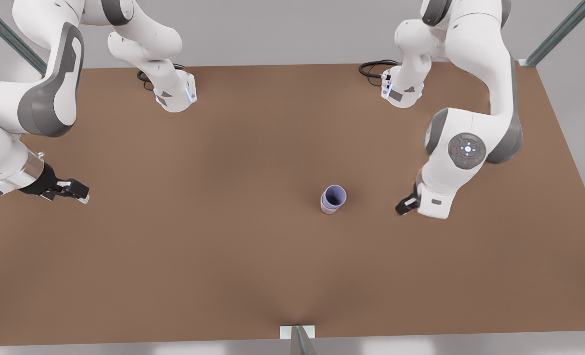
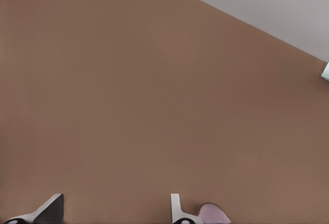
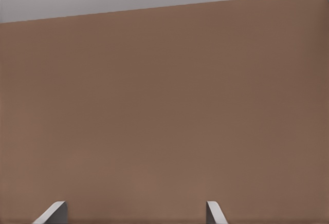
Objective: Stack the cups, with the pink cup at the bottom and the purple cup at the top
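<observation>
Cups first: the 2 stand nested on the brown worktop (image 1: 199,256), a little toward the front view's right of its middle. The purple cup (image 1: 334,195) sits inside the pink cup (image 1: 328,209). Both are small, smooth, tapered and handleless. Only a low band of the pink wall shows beneath the purple rim, and the purple inside is darker.

Nearest the camera, a pale metal post (image 1: 300,340) rises at the worktop's front edge, cut off by the frame. The worktop is matte, flat and plain.

Farther in, the left hand (image 1: 405,205) hangs just beside the stack on the front view's right. It is mostly hidden under its own white wrist, with only a dark fingertip peeking out. The left wrist view shows its hand (image 2: 116,198) with fingers wide apart and empty, and a sliver of the pink cup (image 2: 215,214) just outside 1 finger, the rest cut off.

The right hand (image 1: 75,191), black with pale tips, hovers well apart from the cups at the front view's left edge. In the right wrist view this hand (image 3: 135,203) is spread wide, holding nothing, with bare worktop beyond.

Farthest back, the 2 glossy white arm bases stand at the rear edge, each with a black cable (image 1: 374,69) looped beside it.
</observation>
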Controlling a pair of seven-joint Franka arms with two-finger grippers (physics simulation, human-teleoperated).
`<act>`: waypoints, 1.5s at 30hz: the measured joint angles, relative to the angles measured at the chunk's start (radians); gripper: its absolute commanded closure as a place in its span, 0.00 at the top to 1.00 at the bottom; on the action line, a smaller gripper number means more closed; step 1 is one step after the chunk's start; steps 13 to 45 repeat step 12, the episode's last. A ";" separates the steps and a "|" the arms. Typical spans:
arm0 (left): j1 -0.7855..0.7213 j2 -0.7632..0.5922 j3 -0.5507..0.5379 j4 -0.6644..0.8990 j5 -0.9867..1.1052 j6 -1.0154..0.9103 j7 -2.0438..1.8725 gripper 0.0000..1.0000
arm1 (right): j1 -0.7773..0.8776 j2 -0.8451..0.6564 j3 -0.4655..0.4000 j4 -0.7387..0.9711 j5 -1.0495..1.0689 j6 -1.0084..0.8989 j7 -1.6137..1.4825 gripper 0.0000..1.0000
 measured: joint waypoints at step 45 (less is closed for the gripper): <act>0.126 -0.165 -0.080 0.000 0.002 -0.077 0.480 1.00 | 0.002 0.001 0.000 0.000 0.000 0.000 0.000 1.00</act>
